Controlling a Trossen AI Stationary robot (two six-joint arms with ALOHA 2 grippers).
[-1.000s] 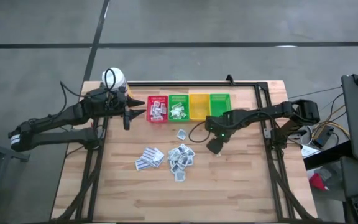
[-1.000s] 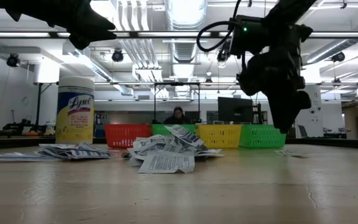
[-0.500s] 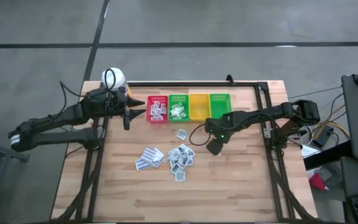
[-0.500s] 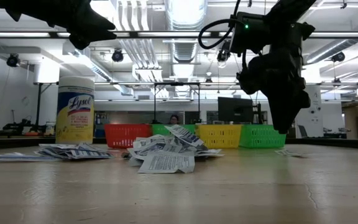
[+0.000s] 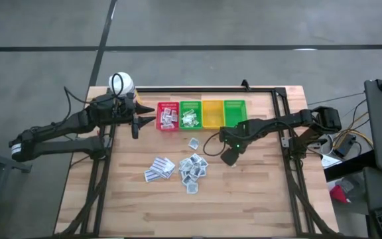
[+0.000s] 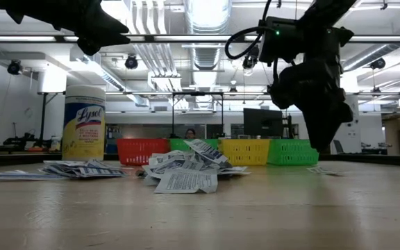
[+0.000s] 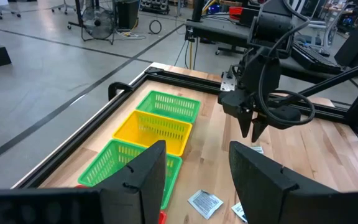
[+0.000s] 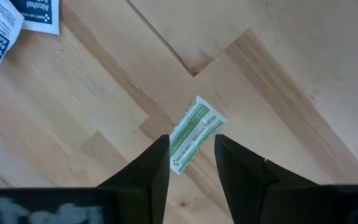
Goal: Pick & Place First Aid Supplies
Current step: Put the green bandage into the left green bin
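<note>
One green-striped packet [image 8: 194,133] lies flat on the counter [image 8: 303,56], directly between our right tool's [image 5: 229,158] parted, empty fingers; our left tool [image 5: 138,121] waits open.

canister [image 6: 83,123]: "Lysol" | sachet [image 8: 37,14]: "Alcohol"

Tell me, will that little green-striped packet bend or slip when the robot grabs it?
The green-striped packet lies flat and thin on the wooden table, so it probably bends easily and weighs little. The open right gripper above it might slide it sideways.
</note>
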